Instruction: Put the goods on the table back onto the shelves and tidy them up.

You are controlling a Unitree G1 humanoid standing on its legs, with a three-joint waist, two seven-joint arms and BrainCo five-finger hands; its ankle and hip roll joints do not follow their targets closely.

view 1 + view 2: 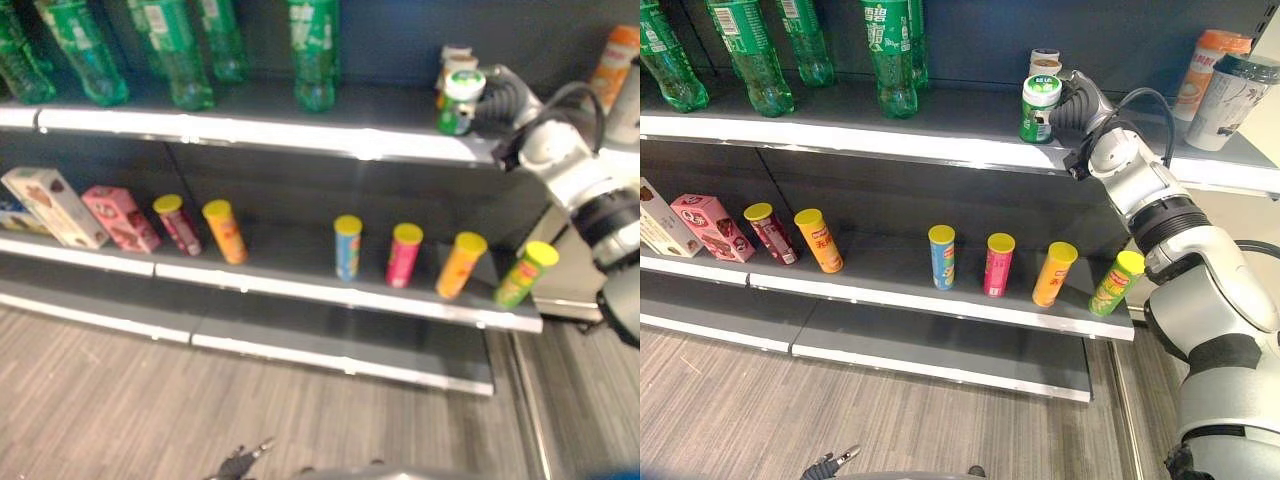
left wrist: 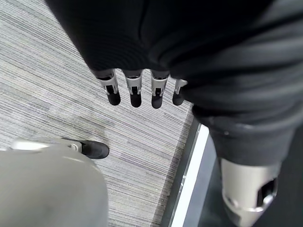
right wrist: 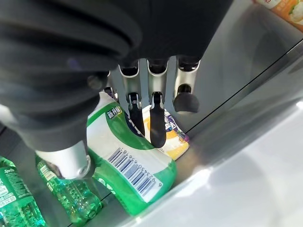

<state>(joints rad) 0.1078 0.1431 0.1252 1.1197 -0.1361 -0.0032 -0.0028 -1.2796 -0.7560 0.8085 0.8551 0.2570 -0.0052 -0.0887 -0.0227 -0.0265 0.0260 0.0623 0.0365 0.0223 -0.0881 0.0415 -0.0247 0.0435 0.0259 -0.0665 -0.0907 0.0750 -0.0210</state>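
Top shelf (image 1: 940, 140): right hand (image 1: 1072, 108) clasps green canister (image 1: 1040, 108).

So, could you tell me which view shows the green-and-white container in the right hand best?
The right eye view: the green-and-white container stands sharp on the top shelf beside the right hand. The left eye view is blurrier; the right wrist view shows its label close up.

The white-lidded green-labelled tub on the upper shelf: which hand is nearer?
Right. The right hand is curled round the tub on the shelf; the left hand hangs low over the floor.
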